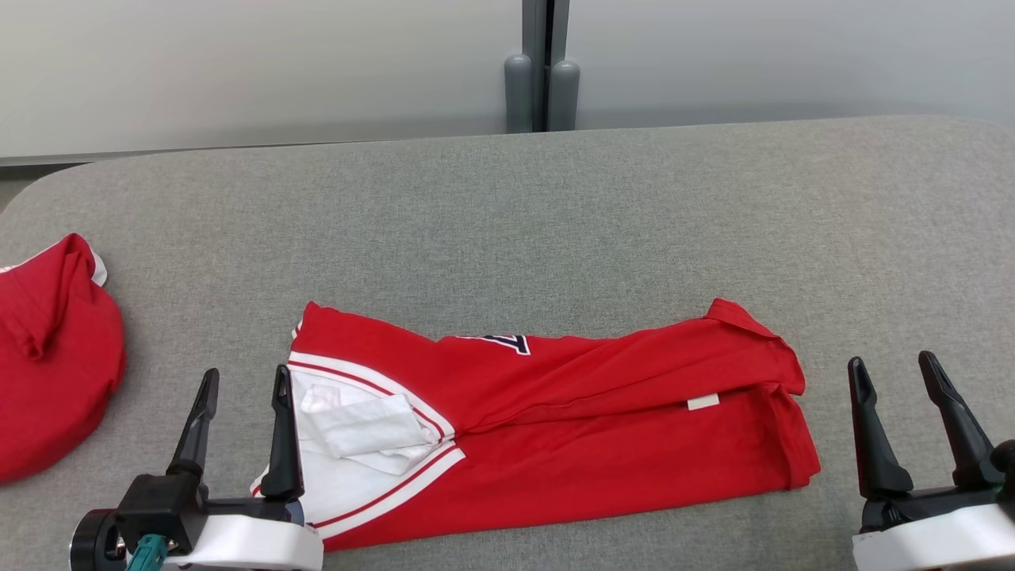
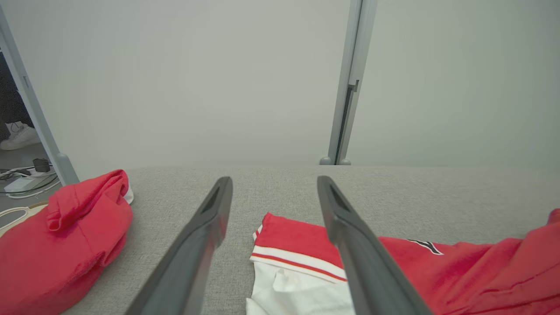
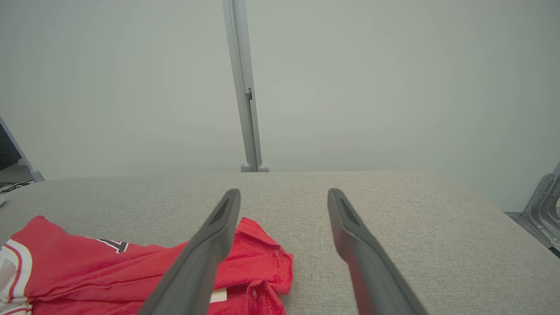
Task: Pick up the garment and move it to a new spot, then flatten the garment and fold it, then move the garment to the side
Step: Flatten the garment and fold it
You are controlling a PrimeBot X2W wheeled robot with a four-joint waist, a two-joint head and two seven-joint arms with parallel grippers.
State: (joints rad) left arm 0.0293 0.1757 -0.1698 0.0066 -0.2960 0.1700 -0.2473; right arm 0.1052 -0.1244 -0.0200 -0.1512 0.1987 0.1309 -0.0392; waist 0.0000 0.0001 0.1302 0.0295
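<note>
A red garment (image 1: 571, 420) with white and red trim lies folded into a long band on the grey table, near the front edge. Its white inner side and a folded white patch (image 1: 365, 428) show at its left end. My left gripper (image 1: 246, 381) stands open at that left end, its right finger over the white part, holding nothing. In the left wrist view the left gripper (image 2: 273, 183) spans the garment's (image 2: 302, 243) trimmed corner. My right gripper (image 1: 892, 369) is open just right of the garment's right end, apart from it. The right wrist view shows the right gripper (image 3: 284, 194) beside the garment's (image 3: 131, 271) end.
A second red garment (image 1: 47, 357) lies bunched at the table's left edge, also in the left wrist view (image 2: 65, 236). The grey padded table (image 1: 555, 214) stretches back to a pale wall with a grey post (image 1: 543, 71). Cables lie on the floor (image 2: 22, 179) at the left.
</note>
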